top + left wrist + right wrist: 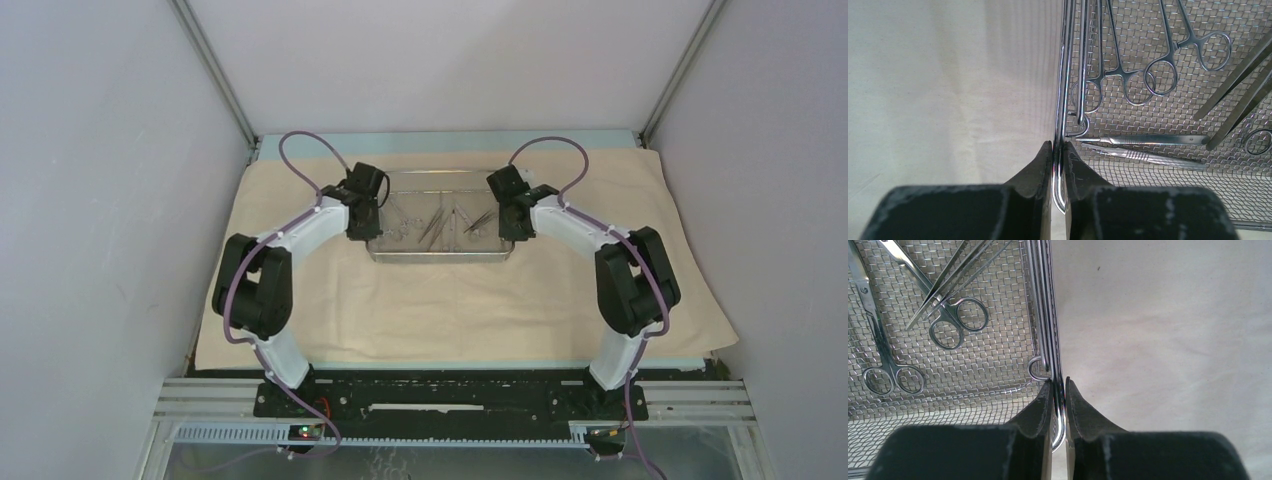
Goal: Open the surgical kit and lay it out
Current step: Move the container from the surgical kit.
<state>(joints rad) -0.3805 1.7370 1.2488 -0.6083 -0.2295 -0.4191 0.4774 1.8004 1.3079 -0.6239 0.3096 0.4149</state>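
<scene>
On the far middle of the beige cloth wrap [450,310] lies the steel mesh tray [440,256], bare cloth on every side, left gripper [1058,146] nearly closed, pinching its left end rim wire, right gripper [1058,384] nearly closed, pinching the right end rim wire.

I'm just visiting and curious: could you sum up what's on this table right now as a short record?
Surface: beige cloth, spread out
On it: steel mesh tray
In tray: ring-handled instruments, lying loose
Left gripper: shut on the tray's left rim
Right gripper: shut on the tray's right rim
</scene>
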